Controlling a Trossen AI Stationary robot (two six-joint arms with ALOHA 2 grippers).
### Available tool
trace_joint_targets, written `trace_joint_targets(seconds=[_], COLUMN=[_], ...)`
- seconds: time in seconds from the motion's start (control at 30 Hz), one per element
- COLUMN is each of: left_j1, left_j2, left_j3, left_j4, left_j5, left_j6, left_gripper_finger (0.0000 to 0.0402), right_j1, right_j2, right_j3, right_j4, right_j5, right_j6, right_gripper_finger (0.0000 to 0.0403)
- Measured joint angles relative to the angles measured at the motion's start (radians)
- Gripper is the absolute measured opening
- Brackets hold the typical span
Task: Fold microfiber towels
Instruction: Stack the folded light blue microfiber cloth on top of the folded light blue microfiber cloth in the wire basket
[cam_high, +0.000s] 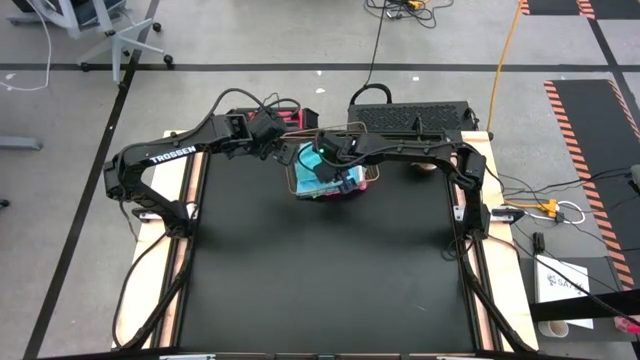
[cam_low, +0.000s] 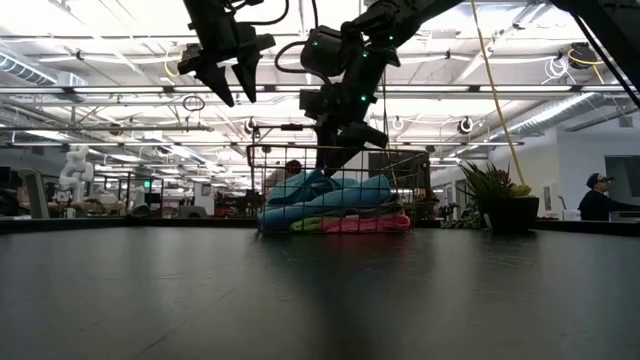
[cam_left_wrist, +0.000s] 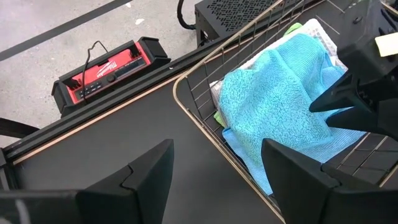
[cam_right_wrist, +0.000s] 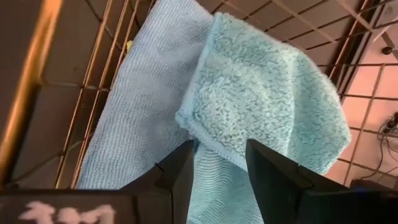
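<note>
A copper wire basket (cam_high: 340, 127) stands at the table's far middle and holds the microfiber towels in a pile. A turquoise towel (cam_left_wrist: 273, 106) lies on top, its fluffy flap (cam_right_wrist: 267, 93) folded over. Pink (cam_low: 360, 224), lime green (cam_left_wrist: 219, 116) and a pale one (cam_left_wrist: 320, 34) show under it. My right gripper (cam_right_wrist: 221, 146) reaches down into the basket, open, its fingertips on either side of the flap's edge. My left gripper (cam_left_wrist: 214, 168) hangs open above the table, just left of the basket (cam_low: 260, 190). My right gripper slants down from above at the turquoise towel's folded-over edge (cam_right_wrist: 208, 140), which crosses the gap between its fingers. I cannot tell whether the fingertips touch the cloth. The towel lies in the basket and does not look bunched or drawn.
A red box (cam_left_wrist: 109, 65) and a black case (cam_high: 410, 115) sit beyond the table's far edge. The basket's wire walls (cam_left_wrist: 186, 106) ring the towels. The black tabletop (cam_high: 320, 270) stretches bare toward the near edge. A potted plant (cam_low: 500, 195) and a person (cam_low: 600, 195) show in the room.
</note>
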Motion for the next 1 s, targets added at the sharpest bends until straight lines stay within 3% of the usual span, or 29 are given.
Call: trace_joint_targets(seconds=[0.23,0.6,0.8,1.0], left_j1=[0.000,0.000,0.000,-0.001], left_j2=[0.000,0.000,0.000,0.000], left_j3=[0.000,0.000,0.000,0.000], left_j4=[0.000,0.008,0.008,0.008], left_j5=[0.000,0.000,0.000,0.000], left_j6=[-0.001,-0.003,-0.003,-0.005], left_gripper_finger=[0.0243,0.0243,0.0243,0.0243], right_j1=[-0.001,-0.020,-0.024,-0.024], right_j2=[0.000,0.000,0.005,0.035], right_j3=[0.000,0.000,0.000,0.000], right_j4=[-0.045,-0.024,-0.023,-0.013], right_j5=[-0.083,-0.084,-0.158,-0.128], right_j6=[0.036,0.036,0.086,0.072], right_gripper_finger=[0.0136,0.0136,0.0136,0.0136])
